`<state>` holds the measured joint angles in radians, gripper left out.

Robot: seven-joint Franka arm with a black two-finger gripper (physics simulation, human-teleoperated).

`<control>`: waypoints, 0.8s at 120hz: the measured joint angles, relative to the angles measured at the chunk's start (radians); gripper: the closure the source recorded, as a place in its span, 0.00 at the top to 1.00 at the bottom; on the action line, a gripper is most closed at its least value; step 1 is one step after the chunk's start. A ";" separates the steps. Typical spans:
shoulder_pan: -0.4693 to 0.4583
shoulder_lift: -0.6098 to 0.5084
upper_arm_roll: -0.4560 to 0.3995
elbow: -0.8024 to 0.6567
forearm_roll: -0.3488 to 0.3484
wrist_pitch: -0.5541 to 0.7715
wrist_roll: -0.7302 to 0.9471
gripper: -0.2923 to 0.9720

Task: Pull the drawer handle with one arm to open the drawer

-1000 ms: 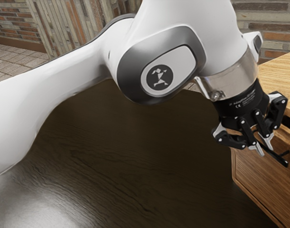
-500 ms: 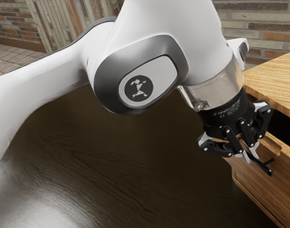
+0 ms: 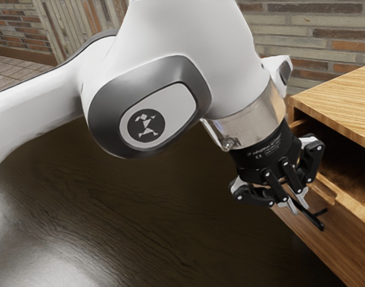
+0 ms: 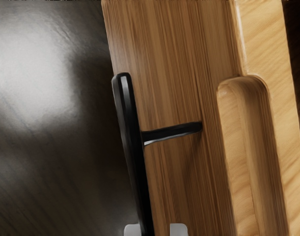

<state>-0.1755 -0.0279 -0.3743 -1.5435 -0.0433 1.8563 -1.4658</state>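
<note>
**A:** From the side, which step is this?

**B:** Mid-pull, I'd judge. The gripper [image 3: 297, 204] has its black fingers [image 3: 293, 190] clamped on the thin black handle [image 3: 312, 218]. The drawer [image 3: 337, 245] stands part-way out of the oak-toned cabinet [image 3: 343, 104], above the dark, glossy table [image 3: 110, 215]. The next move calls for a straight draw away from the cabinet with a firm grip.

**A:** And from the wrist?

**B:** The handle [image 4: 132, 162] is a slim, smooth bar on a short post [image 4: 172, 132]. It stands off the drawer's straight-grained front [image 4: 179, 59]. Pale finger pads [image 4: 132, 229] flank the bar. Behind the front lies a round-ended recess [image 4: 243, 162].
</note>
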 joint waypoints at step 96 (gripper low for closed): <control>-0.015 -0.170 0.044 -0.186 -0.053 0.032 0.003 0.15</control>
<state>-0.1905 -0.1981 -0.3303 -1.7294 -0.0967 1.8884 -1.4627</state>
